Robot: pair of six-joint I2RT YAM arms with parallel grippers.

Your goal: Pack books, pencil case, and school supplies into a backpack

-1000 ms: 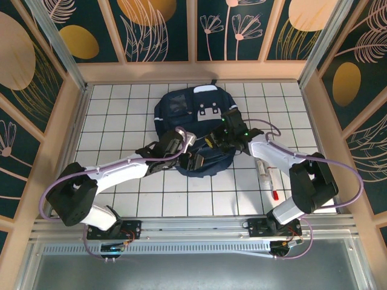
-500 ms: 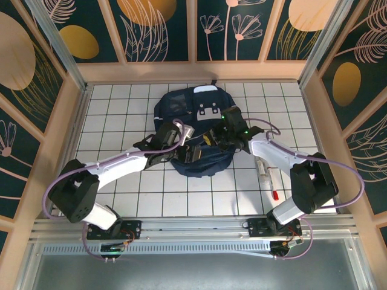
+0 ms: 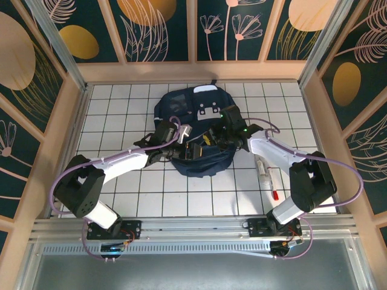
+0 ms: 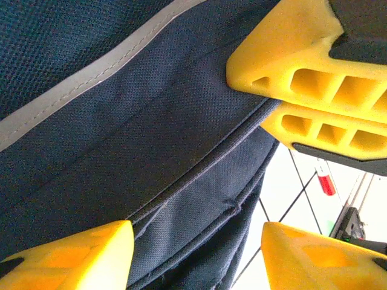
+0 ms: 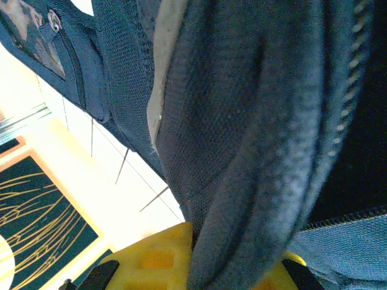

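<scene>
Backpack (image 3: 195, 115), navy with a grey-white buckled patch, lies flat in the middle of the white-tiled table (image 3: 121, 109), its near edge towards the arms. Both grippers meet over that near part.

The right gripper (image 3: 211, 139) is clamped on the backpack. Its own camera shows a thick fold of blue fabric with a zip line pinched between its yellow fingers (image 5: 158, 258). From the left wrist, the same pair of fingers sits nearly closed on the bag's piped rim.

The left gripper (image 4: 195, 257) has its jaws apart, hanging just over the dark fabric below a pale stripe. I cannot tell whether its tips touch the cloth.

Compared with a second ago, the left gripper has moved from the bag's near hem further in over the bag and closer to the right gripper. Its forearm now reaches more steeply towards the centre. The right gripper has barely shifted and keeps its hold. The backpack's outline is much as it was.

To the right, a whitish tube (image 3: 262, 167) and a red pen (image 3: 275, 183) lie on the tiles beside the right arm, apart from the bag and unmoved.
</scene>
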